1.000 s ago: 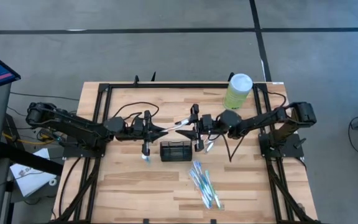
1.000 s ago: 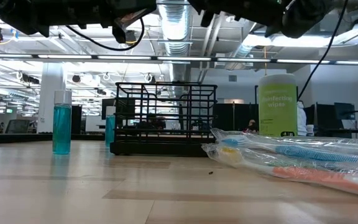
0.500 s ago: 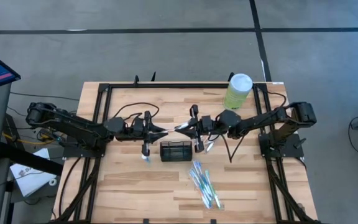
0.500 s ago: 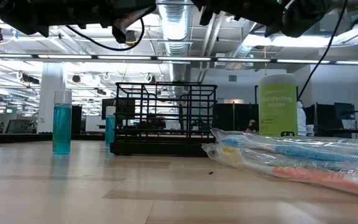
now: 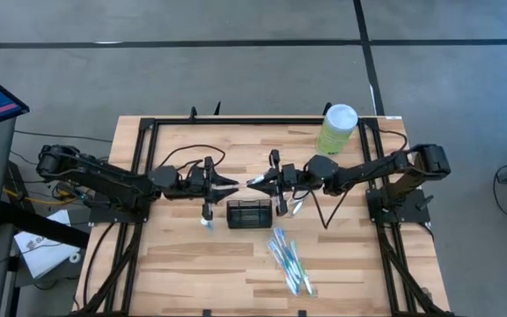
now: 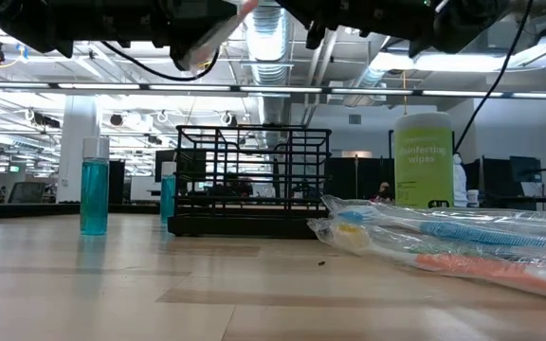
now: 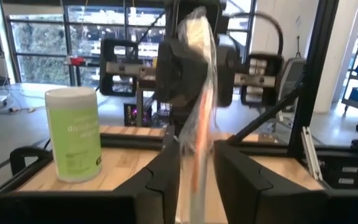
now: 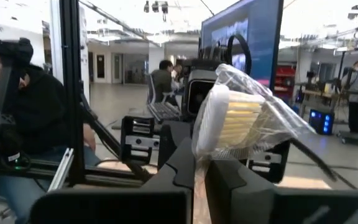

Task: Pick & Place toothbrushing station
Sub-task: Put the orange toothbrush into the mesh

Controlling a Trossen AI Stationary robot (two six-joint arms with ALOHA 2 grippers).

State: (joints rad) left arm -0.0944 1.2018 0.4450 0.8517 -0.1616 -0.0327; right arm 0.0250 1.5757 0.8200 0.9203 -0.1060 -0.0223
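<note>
A: Where's the toothbrushing station (image 5: 247, 213)?

B: Mid-surface, upright on the wooden surface (image 5: 174, 273). Black wire-mesh, low. Nothing in its compartments as far as the low view shows. No end effector touching it; both hang above, just behind it.

A: Right end effector (image 5: 255, 183)?

B: Closed on a wrapped toothbrush (image 8: 232, 120). Right wrist view: white bristle head in clear plastic sticks up from between its fingers (image 8: 185, 163), which pinch the wrap tight.

A: Left end effector (image 5: 234, 186)?

B: Facing the right one, tips nearly meeting over the station's back edge. Left wrist view: its fingers (image 7: 166, 168) flank the same wrapped brush, w/ a gap each side. Partly parted; can't tell if it's got any grip.

A: Other items?

B: Pile of wrapped toothbrushes (image 5: 290, 261) on the surface, near the station twd the front-right. Pale-green wipes canister (image 5: 336, 129), white lid, back-right corner. Small blue bottle (image 6: 94, 186) stands beside the station's left side; a 2nd blue bottle (image 6: 168, 198) farther back, touching-close to the mesh in the low view.

A: Anyone around?

B: Person in dark top (image 8: 27, 112) beyond the surface, seen in the right wrist view.
</note>
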